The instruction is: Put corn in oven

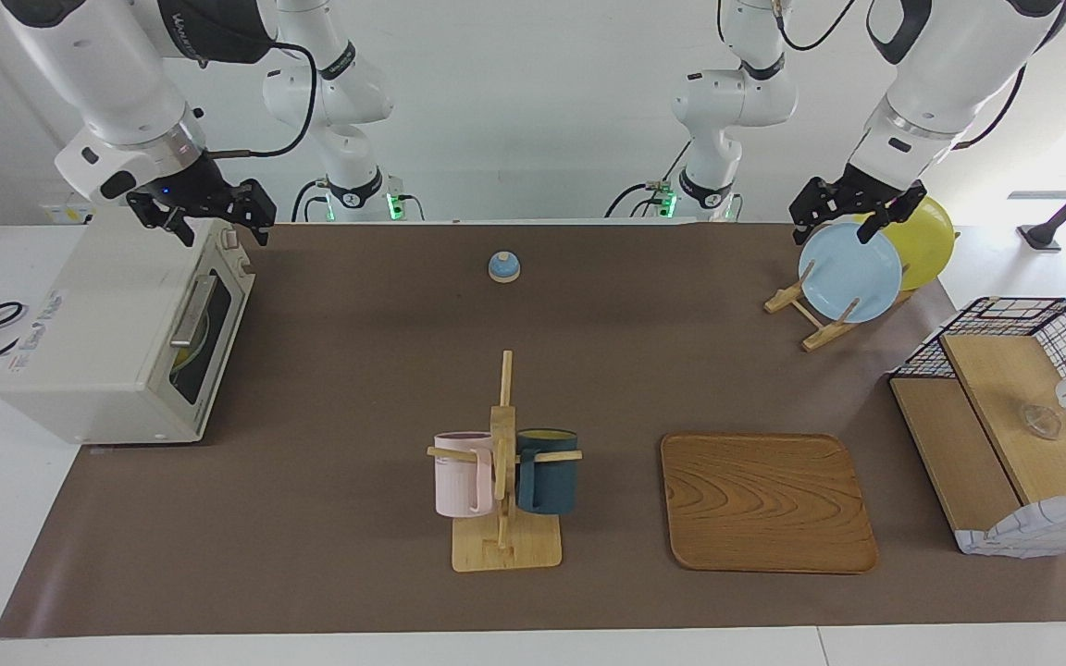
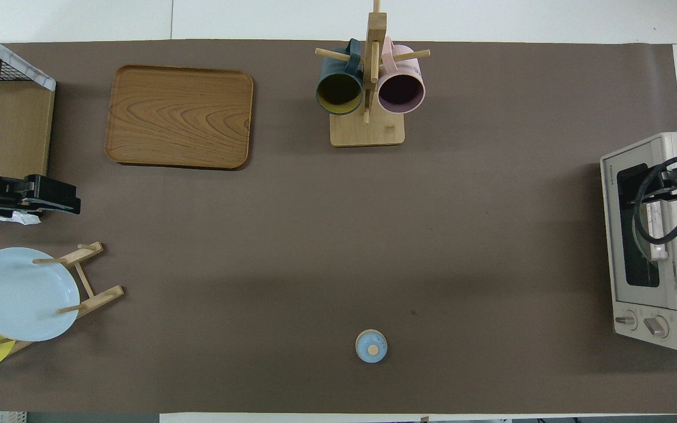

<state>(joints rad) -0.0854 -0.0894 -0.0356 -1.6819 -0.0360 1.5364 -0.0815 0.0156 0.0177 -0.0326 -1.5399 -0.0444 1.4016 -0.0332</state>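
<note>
Facing view: the toaster oven point(image 1: 117, 333) at the right arm's end of the bench has its door shut, something yellow, perhaps the corn point(image 1: 189, 353), behind the glass. The right claw point(image 1: 214, 215) hangs wide and empty over it; the left claw point(image 1: 852, 217), wide, waits beside the blue plate point(image 1: 849, 273). Overhead view: the wooden tray point(image 2: 178, 116) and both mugs point(image 2: 338, 93) hold nothing.

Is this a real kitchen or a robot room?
Probably a robot lab set up like a pretend kitchen. Kitchen things such as an oven, a mug rack and plates sit on a brown mat, but two big white robot arms stand at the table and the walls are bare white.
</note>
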